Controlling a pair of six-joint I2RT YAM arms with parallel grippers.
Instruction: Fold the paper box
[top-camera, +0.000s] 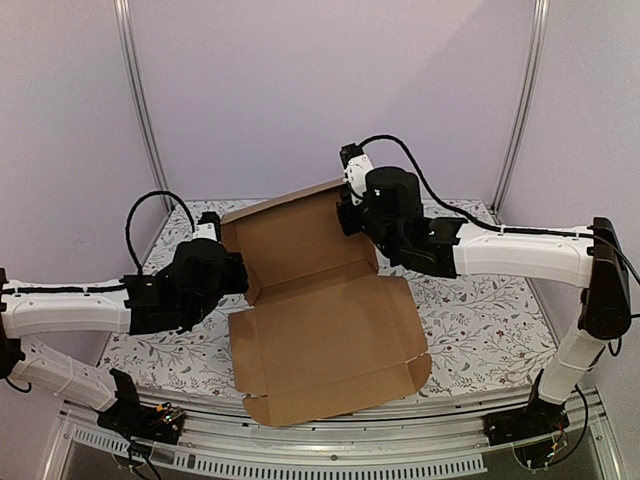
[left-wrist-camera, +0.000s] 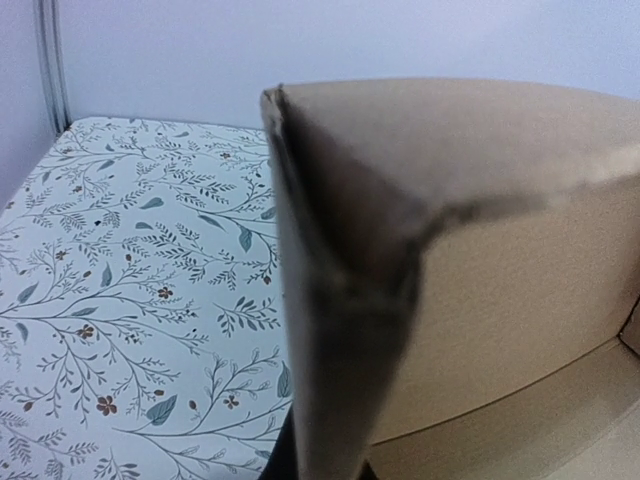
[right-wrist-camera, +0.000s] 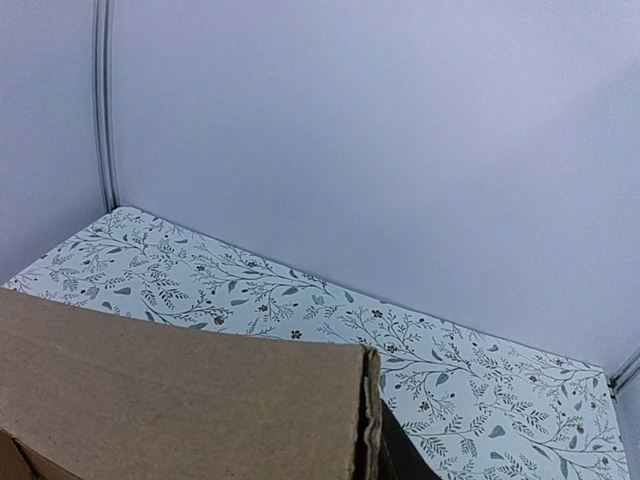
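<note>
On the table (top-camera: 480, 330), 1 cardboard box (top-camera: 320, 320) is laid open, rear panel raised at 12 o'clock. Of 2 claws, the left claw (top-camera: 216, 233) is pinched on its 9 o'clock edge; the right claw (top-camera: 347, 212), at 3 o'clock, cannot be judged.

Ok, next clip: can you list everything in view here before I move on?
paper box: one, plain brown, centre of the table, back panel raised, front flaps lying flat
table cover: one, white with floral print, under the box
backdrop walls: pale lilac, behind and to the sides
frame posts: two, silver, rear corners
left gripper: one, black, pinching the raised panel's left edge
right gripper: one, black and white, at the panel's right top corner; grip unclear
</note>
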